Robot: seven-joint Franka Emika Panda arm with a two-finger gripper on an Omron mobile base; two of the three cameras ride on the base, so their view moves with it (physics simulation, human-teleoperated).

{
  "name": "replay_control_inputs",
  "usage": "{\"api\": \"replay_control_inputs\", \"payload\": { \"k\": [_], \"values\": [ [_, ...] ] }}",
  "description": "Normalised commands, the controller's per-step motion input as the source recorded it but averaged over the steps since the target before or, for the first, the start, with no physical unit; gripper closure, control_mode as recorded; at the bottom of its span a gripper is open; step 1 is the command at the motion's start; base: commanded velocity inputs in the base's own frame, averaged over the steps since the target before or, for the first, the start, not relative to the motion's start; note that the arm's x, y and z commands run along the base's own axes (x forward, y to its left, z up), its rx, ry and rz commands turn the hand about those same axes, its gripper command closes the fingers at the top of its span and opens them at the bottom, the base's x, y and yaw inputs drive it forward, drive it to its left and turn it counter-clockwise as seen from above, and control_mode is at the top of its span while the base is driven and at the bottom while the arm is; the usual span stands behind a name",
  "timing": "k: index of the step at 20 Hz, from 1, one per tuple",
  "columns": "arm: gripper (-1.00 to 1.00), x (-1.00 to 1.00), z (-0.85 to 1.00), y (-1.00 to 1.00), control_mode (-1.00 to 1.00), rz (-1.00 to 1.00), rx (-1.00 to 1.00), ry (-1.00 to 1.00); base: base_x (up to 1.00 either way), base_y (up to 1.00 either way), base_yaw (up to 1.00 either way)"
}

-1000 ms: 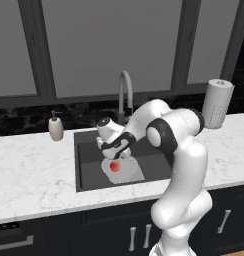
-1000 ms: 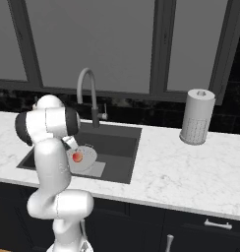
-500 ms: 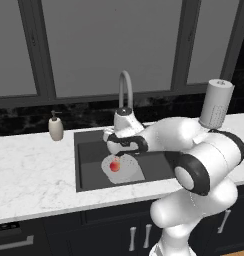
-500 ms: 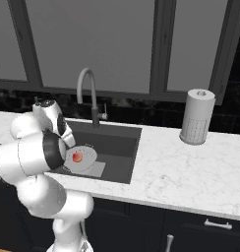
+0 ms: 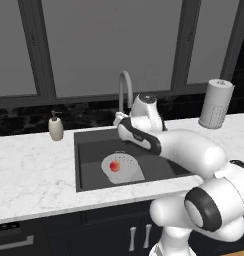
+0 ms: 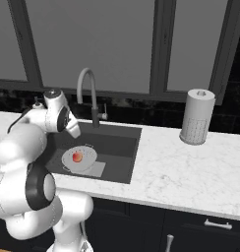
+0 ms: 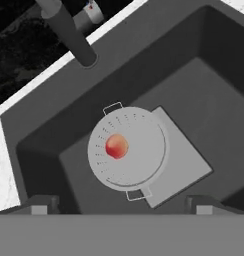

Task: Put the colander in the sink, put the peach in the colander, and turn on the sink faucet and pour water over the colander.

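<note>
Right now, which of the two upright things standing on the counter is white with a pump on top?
The soap dispenser, left of the sink. It is small and beige-white with a pump; the paper towel roll on the right is a tall grey cylinder.

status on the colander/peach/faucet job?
Done: colander sits in the sink over the drain plate, peach inside it. In hand: nothing; gripper hovers above, jaws open. Left: turn on the sink faucet; no water runs.
</note>
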Motion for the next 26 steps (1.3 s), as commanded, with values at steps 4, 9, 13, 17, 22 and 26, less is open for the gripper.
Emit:
{"api": "replay_control_inputs", "payload": {
  "k": [4,9,13,17,22,26],
  "values": [
    [-1.00,0.00,0.38,-0.73,-1.00,-0.02,0.10,-0.09,0.00,0.00,0.00],
    [-1.00,0.00,0.29,-0.85,-1.00,-0.06,0.24,0.00,0.00,0.00,0.00],
    [-1.00,0.07,0.23,-0.72,-1.00,-0.06,0.27,-0.03,0.00,0.00,0.00],
    [-1.00,0.22,0.06,-0.45,-1.00,0.00,0.05,-0.11,0.00,0.00,0.00],
    [-1.00,0.28,0.00,-0.32,-1.00,0.08,0.07,-0.04,0.00,0.00,0.00],
    [-1.00,0.13,0.00,-0.44,-1.00,0.01,0.44,-0.06,0.00,0.00,0.00]
  ]
}}
